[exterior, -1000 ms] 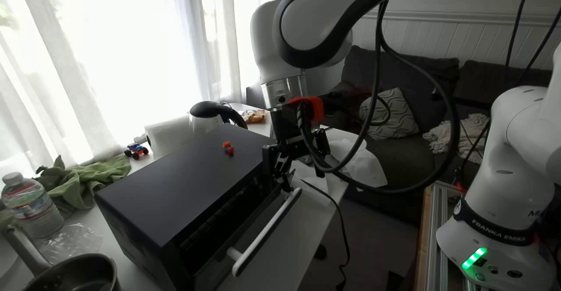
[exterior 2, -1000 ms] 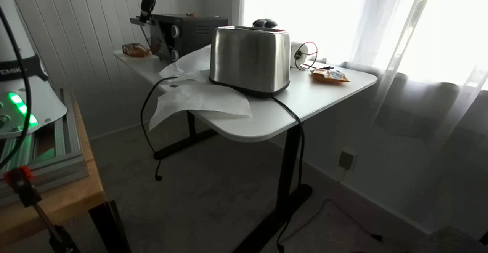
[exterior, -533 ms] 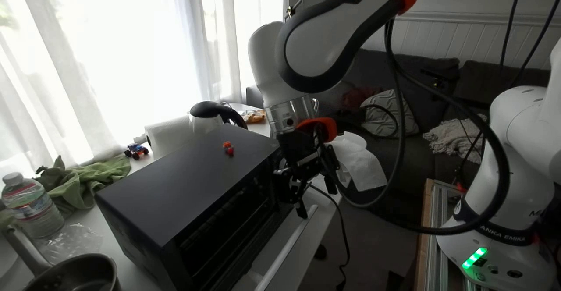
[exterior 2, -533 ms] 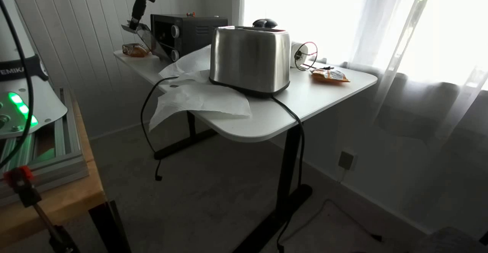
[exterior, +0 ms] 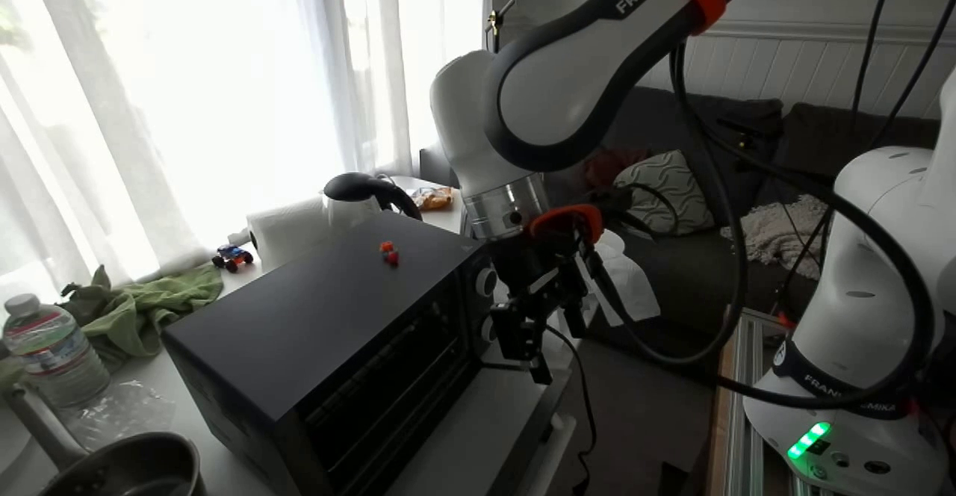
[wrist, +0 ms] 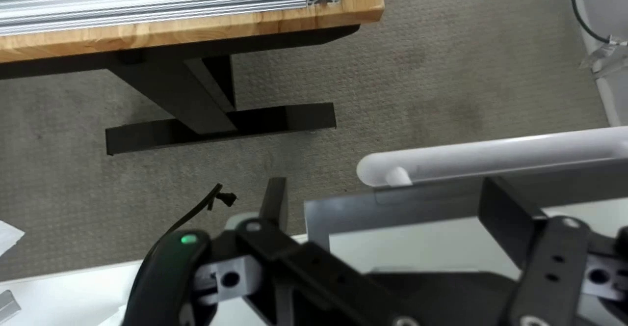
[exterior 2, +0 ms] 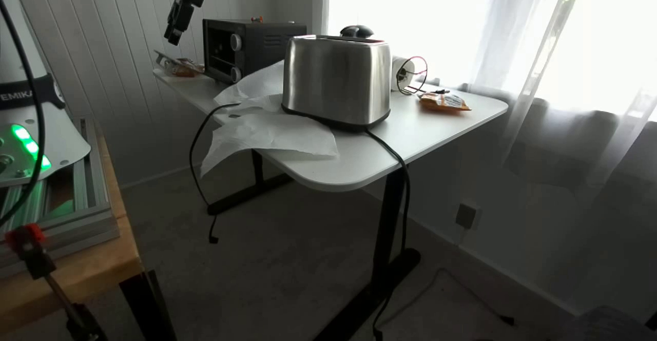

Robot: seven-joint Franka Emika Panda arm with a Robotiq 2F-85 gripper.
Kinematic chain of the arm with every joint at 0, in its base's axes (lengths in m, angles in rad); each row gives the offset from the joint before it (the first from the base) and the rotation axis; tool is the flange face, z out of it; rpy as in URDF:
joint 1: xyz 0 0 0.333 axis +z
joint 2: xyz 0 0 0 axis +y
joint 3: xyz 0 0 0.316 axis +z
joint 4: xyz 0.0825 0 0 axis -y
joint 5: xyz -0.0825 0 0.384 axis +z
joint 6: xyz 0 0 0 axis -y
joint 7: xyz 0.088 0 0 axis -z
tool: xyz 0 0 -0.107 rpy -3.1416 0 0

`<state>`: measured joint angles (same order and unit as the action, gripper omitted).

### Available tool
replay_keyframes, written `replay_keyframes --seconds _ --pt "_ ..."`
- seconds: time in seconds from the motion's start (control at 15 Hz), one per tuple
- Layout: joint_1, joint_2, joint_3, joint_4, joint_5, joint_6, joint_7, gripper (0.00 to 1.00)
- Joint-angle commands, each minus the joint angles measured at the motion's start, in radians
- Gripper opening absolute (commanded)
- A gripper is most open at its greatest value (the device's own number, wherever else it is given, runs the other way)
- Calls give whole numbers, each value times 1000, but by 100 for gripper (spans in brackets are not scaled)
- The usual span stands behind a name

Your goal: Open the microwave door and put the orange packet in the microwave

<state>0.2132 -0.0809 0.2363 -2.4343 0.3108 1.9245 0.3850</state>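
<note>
The gripper (wrist: pixel 387 205) stands wide, holding nothing; best lift it clear of the lowered microwave door (exterior: pixel 474 429) before swinging to the orange packet (exterior 2: pixel 445 102), on the table (exterior 2: pixel 359 164) past the toaster (exterior 2: pixel 336 81)

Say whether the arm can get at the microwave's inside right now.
Likely yes: the microwave door is folded down, leaving the cavity exposed; the gripper, jaws apart, hangs outside and may need reorienting.
</note>
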Motion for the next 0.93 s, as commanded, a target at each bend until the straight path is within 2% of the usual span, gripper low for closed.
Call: replay_keyframes --seconds 0.0,0.33,0.67,0.87 --pt "5 -56 -5 -41 16 2 -105 100" --pt "11 -66 -7 -45 65 96 -234 100" --pt "35 -1 0 14 247 211 -351 100" --pt "60 66 16 71 319 251 -414 100"
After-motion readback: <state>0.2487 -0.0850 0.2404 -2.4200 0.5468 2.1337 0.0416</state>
